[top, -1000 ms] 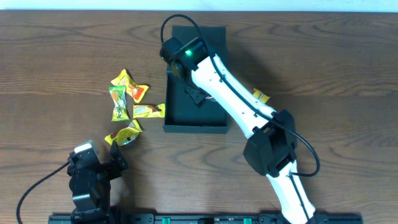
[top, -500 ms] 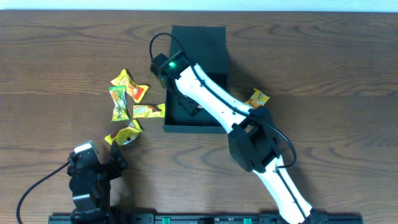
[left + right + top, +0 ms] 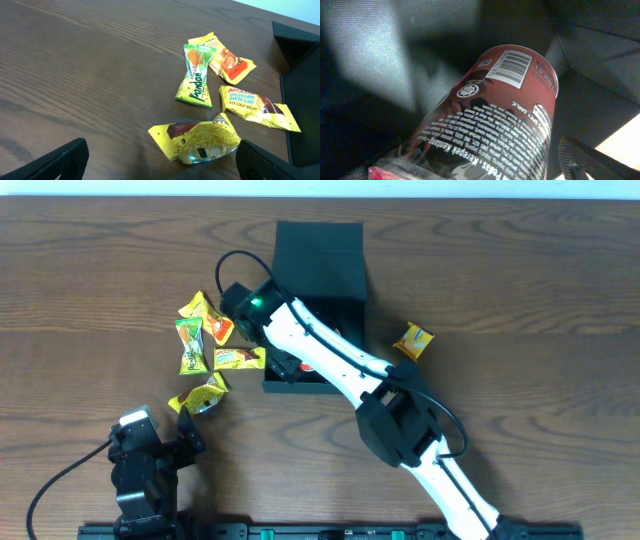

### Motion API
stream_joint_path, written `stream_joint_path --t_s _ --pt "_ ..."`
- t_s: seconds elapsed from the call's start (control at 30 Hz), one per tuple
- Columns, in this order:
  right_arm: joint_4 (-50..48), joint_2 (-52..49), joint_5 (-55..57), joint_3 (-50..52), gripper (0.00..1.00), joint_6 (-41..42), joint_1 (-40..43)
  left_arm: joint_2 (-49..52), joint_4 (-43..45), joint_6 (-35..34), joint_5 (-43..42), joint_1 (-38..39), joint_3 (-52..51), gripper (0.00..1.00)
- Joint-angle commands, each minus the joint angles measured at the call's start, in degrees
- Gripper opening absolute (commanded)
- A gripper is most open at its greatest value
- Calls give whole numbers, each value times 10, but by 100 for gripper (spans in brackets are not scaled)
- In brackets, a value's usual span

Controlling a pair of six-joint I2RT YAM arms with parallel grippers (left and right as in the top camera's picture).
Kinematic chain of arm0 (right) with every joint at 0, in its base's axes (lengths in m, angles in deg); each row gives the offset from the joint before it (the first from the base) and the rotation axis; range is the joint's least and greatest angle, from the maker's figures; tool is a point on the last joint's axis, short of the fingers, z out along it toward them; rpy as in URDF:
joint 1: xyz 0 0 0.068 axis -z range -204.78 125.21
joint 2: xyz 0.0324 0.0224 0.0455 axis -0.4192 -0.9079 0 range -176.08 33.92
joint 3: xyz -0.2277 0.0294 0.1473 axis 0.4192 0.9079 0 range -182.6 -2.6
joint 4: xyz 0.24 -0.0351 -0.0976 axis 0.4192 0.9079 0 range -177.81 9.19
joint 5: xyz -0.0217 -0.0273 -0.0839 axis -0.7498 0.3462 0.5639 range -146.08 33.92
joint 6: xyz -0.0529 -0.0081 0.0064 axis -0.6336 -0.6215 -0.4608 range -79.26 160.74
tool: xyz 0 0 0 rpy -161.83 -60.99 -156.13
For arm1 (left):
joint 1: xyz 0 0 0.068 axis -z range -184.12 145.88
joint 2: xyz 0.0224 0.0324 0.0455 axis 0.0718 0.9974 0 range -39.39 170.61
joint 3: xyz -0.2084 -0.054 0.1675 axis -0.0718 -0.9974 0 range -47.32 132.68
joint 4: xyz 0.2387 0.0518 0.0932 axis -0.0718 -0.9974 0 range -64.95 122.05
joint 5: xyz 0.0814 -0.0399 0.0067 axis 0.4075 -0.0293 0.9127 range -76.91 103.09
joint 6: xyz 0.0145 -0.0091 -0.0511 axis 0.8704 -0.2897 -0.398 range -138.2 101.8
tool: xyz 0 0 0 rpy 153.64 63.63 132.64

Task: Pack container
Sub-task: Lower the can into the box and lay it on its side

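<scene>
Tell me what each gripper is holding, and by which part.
Left gripper holds nothing. Right gripper: cannot tell; a red can lies close before it, contact hidden.

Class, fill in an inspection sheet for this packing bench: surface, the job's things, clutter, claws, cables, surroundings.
Surface: brown wooden table, no spills seen.
Job's things: dark container, lid open, with a dark red can inside. A cluster of snack packets lies to its left and one lone packet to its right.
Clutter: nothing seen.
Claws: left claw open and empty, short of the packets. Right claw is low in the container by the can, open.
Cables: black cable runs from the left arm; black loop at the right wrist.
Surroundings: pale strip beyond the far table edge.
</scene>
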Motion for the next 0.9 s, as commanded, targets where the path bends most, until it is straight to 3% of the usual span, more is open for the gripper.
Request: stream_joint_path --t_s 0.0,0.87 --pt "1 -3 4 -8 99 -1 -3 -3 1 4 0 -1 -9 95" --pt "-63 -3 -91 -14 99 10 17 -3 1 4 0 -1 -8 95"
